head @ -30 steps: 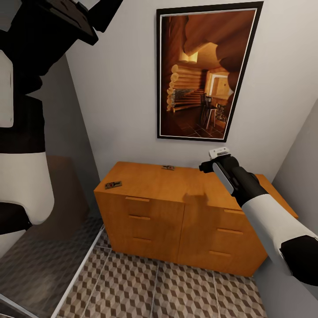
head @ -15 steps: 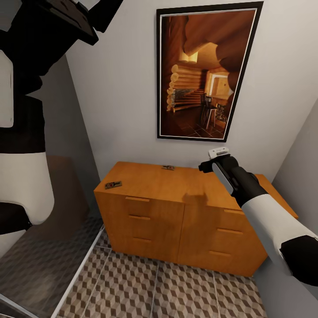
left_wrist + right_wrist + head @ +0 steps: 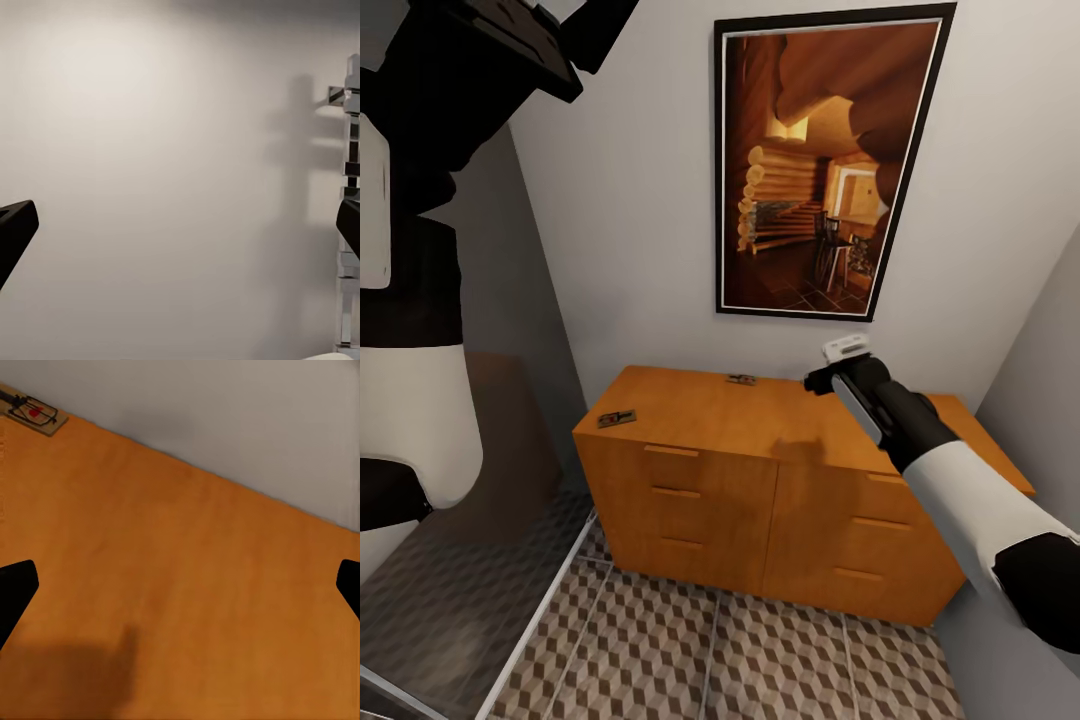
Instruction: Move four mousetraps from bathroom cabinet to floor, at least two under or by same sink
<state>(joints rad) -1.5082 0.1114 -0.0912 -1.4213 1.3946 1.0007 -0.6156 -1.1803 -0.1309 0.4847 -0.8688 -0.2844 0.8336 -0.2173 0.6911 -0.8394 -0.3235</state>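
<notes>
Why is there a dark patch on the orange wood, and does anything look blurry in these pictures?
Head view: the patch on the cabinet top is the right arm's soft shadow, below the right gripper. Right wrist view: the same shadow, with a mousetrap sharp enough to show its red mark. Left wrist view: an unevenly lit wall, faint shadows.

Cabinet [image 3: 760, 480]: against the back wall, on the floor [image 3: 760, 650].
Trap 1 [image 3: 616, 419]: on the cabinet top, at its front left corner.
Trap 2 [image 3: 740, 379]: on the cabinet top, at its back edge by the wall.
Picture [image 3: 825, 160]: on the wall above the cabinet.
Right claw [image 3: 822, 378]: above the cabinet top, right of trap 2.
</notes>
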